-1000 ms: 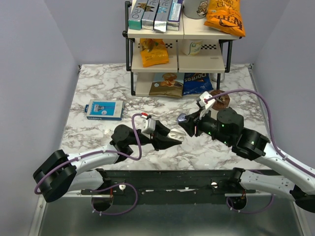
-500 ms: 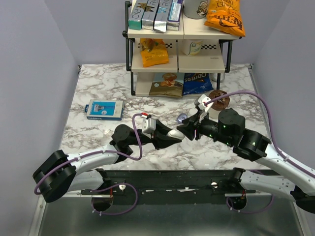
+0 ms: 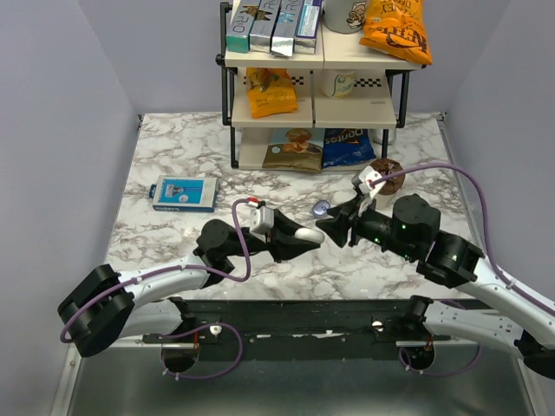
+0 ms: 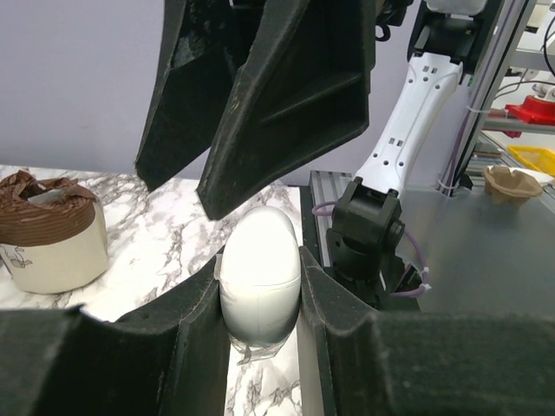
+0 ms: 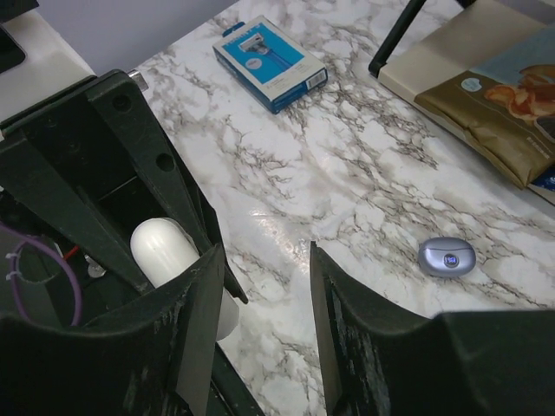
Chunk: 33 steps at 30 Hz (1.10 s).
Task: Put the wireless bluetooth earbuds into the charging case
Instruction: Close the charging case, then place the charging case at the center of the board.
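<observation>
- Left fingers [image 4: 325,299] are clamped on the shut white charging case [image 4: 260,264], which pokes out past their tips. It looks offered across.
- Right fingers [image 5: 338,312] are spread apart with nothing between them. Their tips sit just beside that case, seemingly lined up to take or steady it.
- Beyond both sets of tips, a small purple-grey oval thing lies on the bench [image 5: 364,147], touched by neither.
- The earbuds aren't visible anywhere, so I can't tell where they are.
- Farther off, well clear of the fingers, there's a blue box [image 5: 270,62].
</observation>
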Available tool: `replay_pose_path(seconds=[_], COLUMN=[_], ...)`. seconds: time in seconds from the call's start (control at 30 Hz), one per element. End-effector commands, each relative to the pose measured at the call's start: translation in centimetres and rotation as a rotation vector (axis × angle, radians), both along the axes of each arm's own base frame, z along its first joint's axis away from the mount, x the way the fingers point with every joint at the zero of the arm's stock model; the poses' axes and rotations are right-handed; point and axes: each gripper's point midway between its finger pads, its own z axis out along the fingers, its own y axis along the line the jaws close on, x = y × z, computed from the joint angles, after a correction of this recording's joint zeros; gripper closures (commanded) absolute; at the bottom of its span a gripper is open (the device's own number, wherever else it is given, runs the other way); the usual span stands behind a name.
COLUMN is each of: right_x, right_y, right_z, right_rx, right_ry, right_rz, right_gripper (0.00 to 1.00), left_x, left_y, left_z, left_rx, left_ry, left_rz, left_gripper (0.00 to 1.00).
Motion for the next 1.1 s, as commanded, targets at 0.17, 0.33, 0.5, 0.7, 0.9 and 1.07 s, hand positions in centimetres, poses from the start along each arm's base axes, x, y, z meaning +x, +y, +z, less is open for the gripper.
replay_pose_path(seconds=[0.17, 0.33, 0.5, 0.7, 0.9, 1.07], right_x=[3.1, 3.1, 2.6, 2.0, 1.6, 1.7], right_y=[-5.8, -5.9, -5.2, -4.5, -4.4, -4.5], right_z=[0.0, -1.7, -3.2, -4.0, -4.6, -4.8], right_rx=[0.072, 0.054, 0.048, 0.037, 0.038, 0.025], right_ry=[-0.021, 0.010, 0.052, 0.099, 0.124, 0.120], right_rz=[-0.378, -0.388, -0.358, -0.320, -0.308, -0.309], right_gripper=[0.43, 0.43, 0.42, 0.42, 0.42, 0.42], left_x=[7.3, 12.7, 16.1, 18.2, 19.9, 20.3], left_y=[0.7, 2.4, 3.3, 2.2, 2.0, 1.8], left_z=[-2.5, -8.8, -16.2, -20.4, -22.2, -23.3], left_rx=[0.108, 0.366, 0.536, 0.553, 0.535, 0.537], left_ry=[0.332, 0.589, 0.830, 0.960, 1.005, 1.025], left_rz=[0.350, 0.572, 0.656, 0.646, 0.642, 0.625], left_gripper=[1.00, 1.00, 1.00, 1.00, 1.00, 0.87])
